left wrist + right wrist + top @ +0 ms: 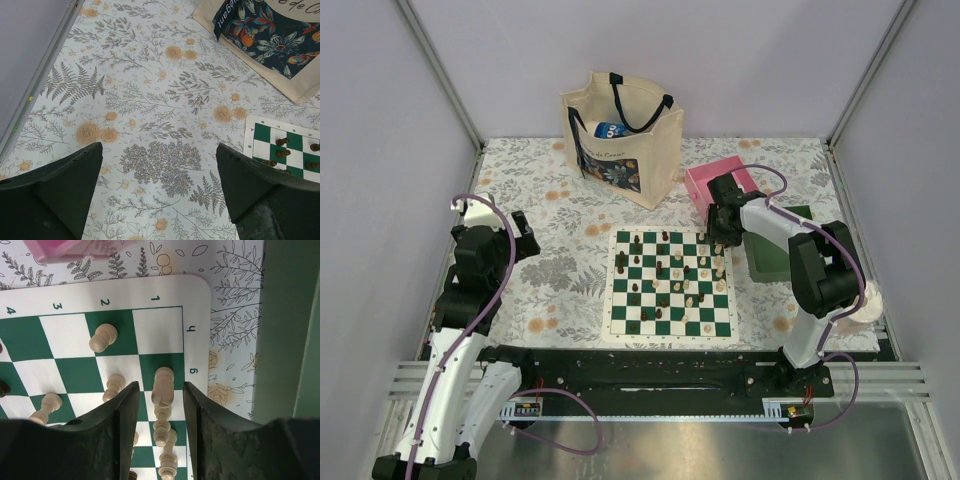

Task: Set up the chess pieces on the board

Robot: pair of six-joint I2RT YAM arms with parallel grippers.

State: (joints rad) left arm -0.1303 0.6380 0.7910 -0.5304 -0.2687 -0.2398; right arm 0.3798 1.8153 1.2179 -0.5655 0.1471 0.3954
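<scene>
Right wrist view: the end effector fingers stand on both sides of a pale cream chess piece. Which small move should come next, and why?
Probably close the right end effector on the pale cream chess piece: a thin gap shows on each side, so it seems not yet gripped.

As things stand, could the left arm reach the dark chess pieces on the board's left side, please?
Probably yes: its open end effector hovers over cloth beside the board; nothing blocks the dark pieces.
</scene>
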